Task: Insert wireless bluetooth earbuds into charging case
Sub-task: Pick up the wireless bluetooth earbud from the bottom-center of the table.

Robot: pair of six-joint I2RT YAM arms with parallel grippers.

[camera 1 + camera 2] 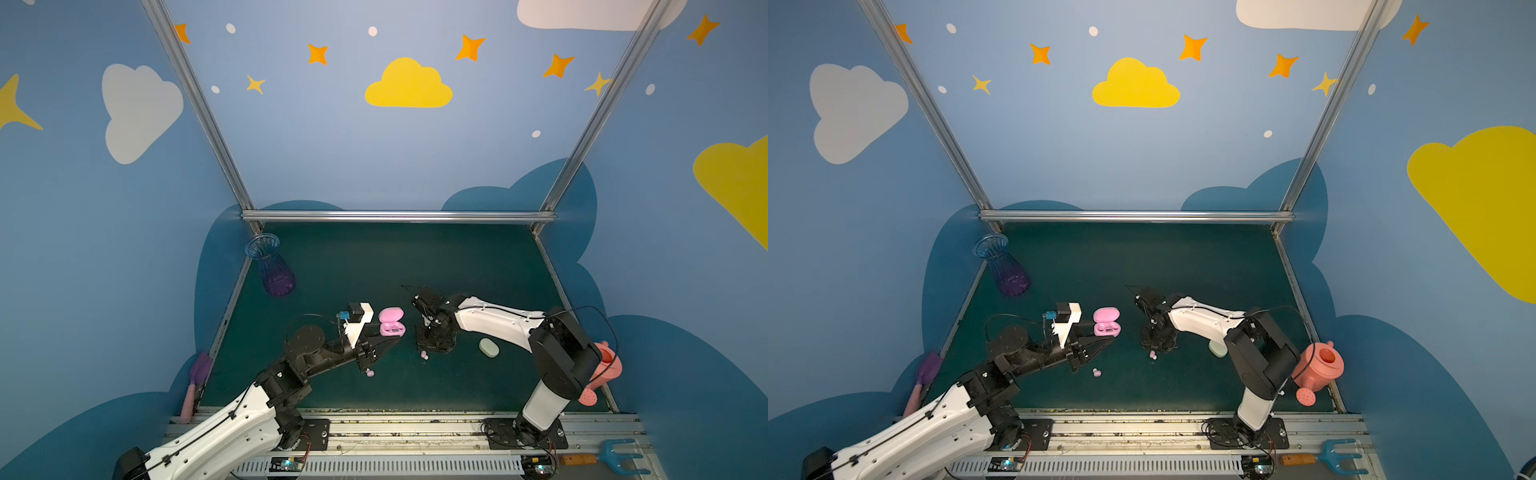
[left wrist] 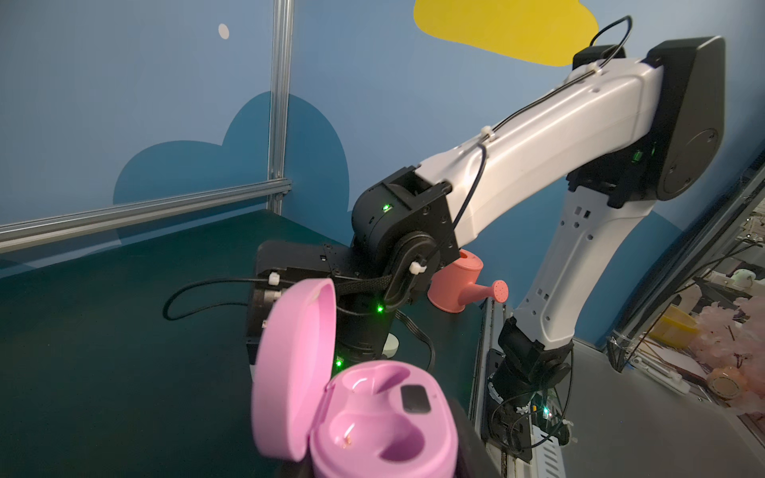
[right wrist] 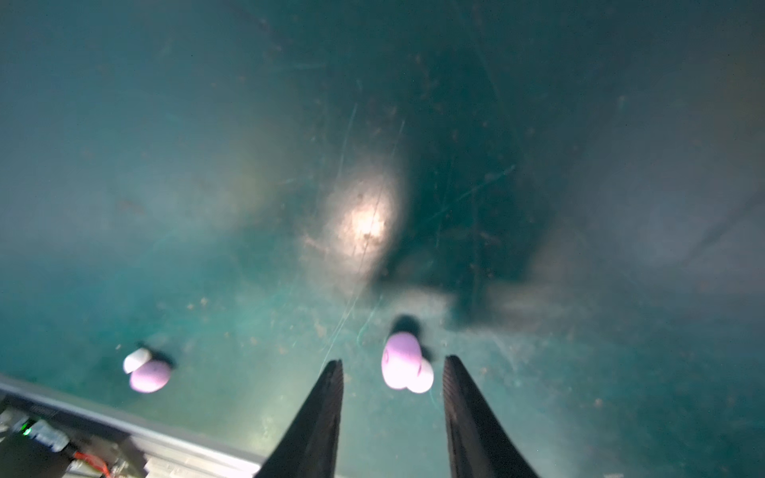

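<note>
- Left tool (image 1: 394, 337): clenches the base of the pink charging case (image 1: 392, 329); stretches low over the table (image 1: 415, 257) from the left.
- Same case in the left wrist view (image 2: 385, 422): stands with its lid (image 2: 294, 372) swung open and upright; shows two moulded wells and a dark square in the base; cannot tell whether resting on the table or held just above.
- One pink earbud (image 1: 370, 372): lies on the table just beside that tool's wrist, toward the front edge, apart from the case.
- Second pink earbud (image 1: 424, 354): lies right of the case, under the right arm's wrist; in the right wrist view sits between the two black fingers (image 3: 321, 414), a strip of table showing on either side, nearer one finger than the other.
- Right tool (image 3: 392, 361): points down at the table, jaws parted around that bud, gripping nothing.
- Pale green oval case (image 1: 489, 347): lies shut on the table beside the right forearm, well apart from the pink one.
- Pink watering can (image 1: 1323, 368): stands at the table's right edge, behind the right arm's elbow.
- Blue toy rake (image 1: 619, 456): lies on the front rail at far right, orange handle pointing left.
</note>
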